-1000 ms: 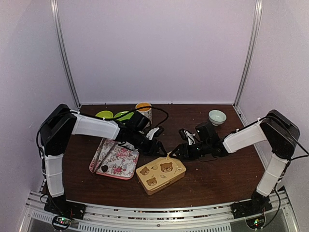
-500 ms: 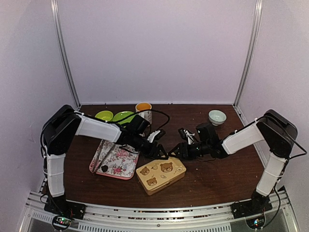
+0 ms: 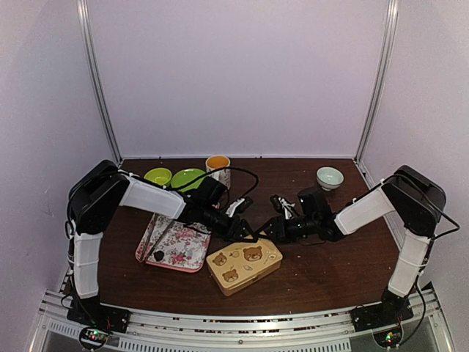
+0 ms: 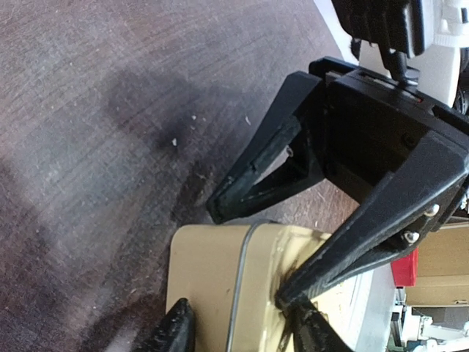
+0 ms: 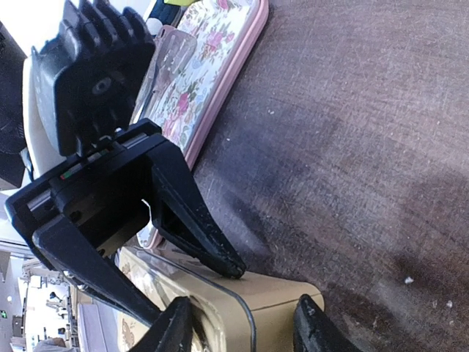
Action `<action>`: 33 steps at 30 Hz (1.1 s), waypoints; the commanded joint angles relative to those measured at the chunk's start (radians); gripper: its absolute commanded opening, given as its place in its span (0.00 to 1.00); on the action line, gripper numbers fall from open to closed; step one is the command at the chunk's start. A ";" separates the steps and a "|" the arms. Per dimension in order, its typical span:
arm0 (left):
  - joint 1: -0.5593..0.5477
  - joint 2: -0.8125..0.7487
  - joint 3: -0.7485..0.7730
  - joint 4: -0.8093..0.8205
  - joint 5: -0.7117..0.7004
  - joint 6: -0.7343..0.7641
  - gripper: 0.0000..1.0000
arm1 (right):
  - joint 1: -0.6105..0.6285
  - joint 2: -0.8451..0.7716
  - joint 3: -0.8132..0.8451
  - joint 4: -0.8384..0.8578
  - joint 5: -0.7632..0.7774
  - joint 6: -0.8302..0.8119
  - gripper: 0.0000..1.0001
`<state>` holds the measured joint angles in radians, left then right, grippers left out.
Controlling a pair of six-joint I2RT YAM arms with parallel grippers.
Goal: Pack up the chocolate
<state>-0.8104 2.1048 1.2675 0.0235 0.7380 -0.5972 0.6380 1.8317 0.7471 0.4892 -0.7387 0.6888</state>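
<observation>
The chocolate [image 3: 157,256] is a tiny dark lump on the near left end of the floral tray [image 3: 176,242]. The tan bear tin [image 3: 244,264] lies closed right of the tray. My left gripper [image 3: 245,232] and right gripper [image 3: 265,232] meet tip to tip at the tin's far corner. In the left wrist view my left gripper [image 4: 242,323] is open, its fingers straddling the tin's corner [image 4: 212,271]. In the right wrist view my right gripper [image 5: 242,323] is open astride the same corner [image 5: 271,297]. The chocolate is out of both wrist views.
Two green bowls [image 3: 158,176] [image 3: 187,178] and an orange cup [image 3: 218,164] stand at the back left. A pale bowl [image 3: 330,177] stands at the back right. The floral tray's pink edge [image 5: 234,66] shows in the right wrist view.
The left gripper has moved right, closing in on the tin's far corner. The tin, tray and chocolate have not moved.
</observation>
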 commanded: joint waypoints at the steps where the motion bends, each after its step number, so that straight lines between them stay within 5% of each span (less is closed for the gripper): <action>1: -0.009 0.049 -0.020 0.015 -0.022 -0.015 0.41 | 0.011 0.045 -0.008 0.005 0.011 0.035 0.45; 7: -0.010 0.060 -0.046 0.029 -0.026 -0.024 0.31 | 0.029 0.054 -0.012 0.002 0.018 0.052 0.36; 26: -0.036 0.096 -0.084 0.064 -0.070 -0.044 0.30 | 0.031 0.093 -0.085 0.120 0.014 0.125 0.22; 33: -0.035 0.013 -0.033 -0.027 -0.135 0.021 0.47 | 0.020 -0.031 -0.092 0.049 0.075 0.081 0.28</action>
<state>-0.8150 2.1208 1.2213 0.1646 0.7094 -0.6380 0.6441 1.8671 0.6823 0.6979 -0.6903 0.8101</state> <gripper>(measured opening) 0.433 0.267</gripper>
